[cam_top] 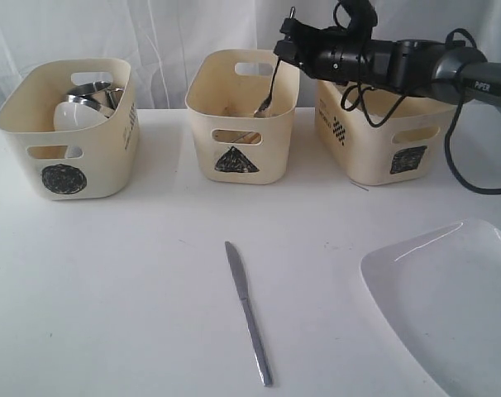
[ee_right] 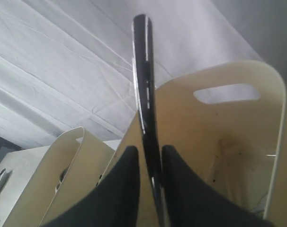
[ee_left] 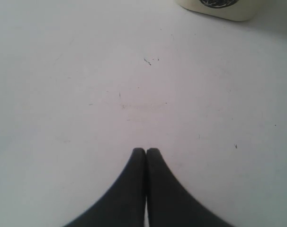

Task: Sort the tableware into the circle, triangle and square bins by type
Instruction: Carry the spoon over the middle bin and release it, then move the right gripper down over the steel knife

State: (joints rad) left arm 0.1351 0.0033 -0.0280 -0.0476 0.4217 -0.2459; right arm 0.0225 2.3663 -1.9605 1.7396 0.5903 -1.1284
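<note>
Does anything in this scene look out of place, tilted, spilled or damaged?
Nothing is spilled or broken. A steel knife lies loose on the table, outside every bin. The right pincer holds a steel utensil dipping into the triangle bin; that looks intended.

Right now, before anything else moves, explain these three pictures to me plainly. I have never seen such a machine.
This is a robot with two arms, each ending in two-fingered jaws. The wide picture looks at the table from off the arms; the other two come from cameras on the wrists. The right arm reaches over the triangle bin, a steel utensil between its jaws; how firmly they pinch it I cannot tell. The left jaws are shut, empty, above the table. A knife and a white plate lie on the table. The circle bin holds steel mugs and a white bowl; the arm partly hides the square bin.
</note>
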